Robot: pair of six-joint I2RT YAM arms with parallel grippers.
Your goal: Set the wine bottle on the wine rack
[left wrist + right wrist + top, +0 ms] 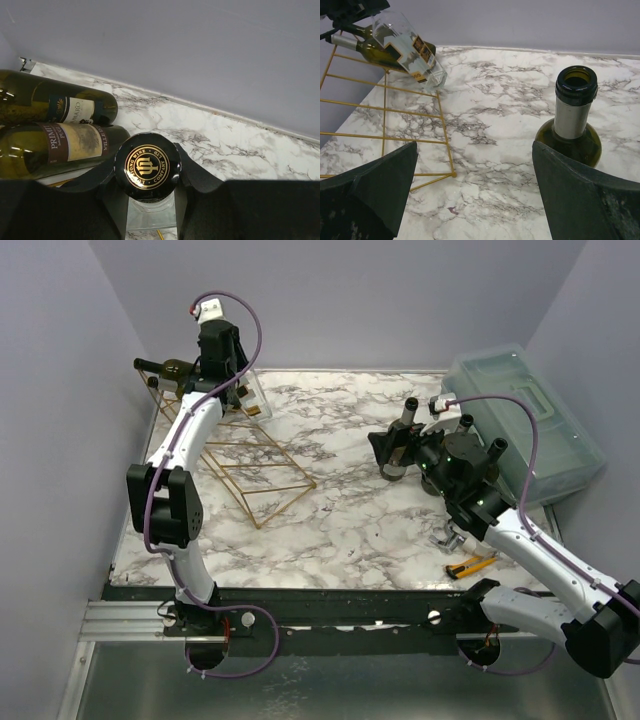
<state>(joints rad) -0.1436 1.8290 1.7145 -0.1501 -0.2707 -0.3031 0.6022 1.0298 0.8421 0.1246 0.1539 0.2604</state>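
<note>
The wine bottle (405,47) is clear glass with a brown-and-gold label. It hangs tilted, base down, over the far-left end of the gold wire wine rack (385,106). Only the left wrist view shows its black, gold-stamped cap (148,166) pinched by the left gripper (148,172), with two green bottles (60,107) alongside. The right wrist view shows the right gripper (474,147) spread wide near an upright green bottle (574,127).
</note>
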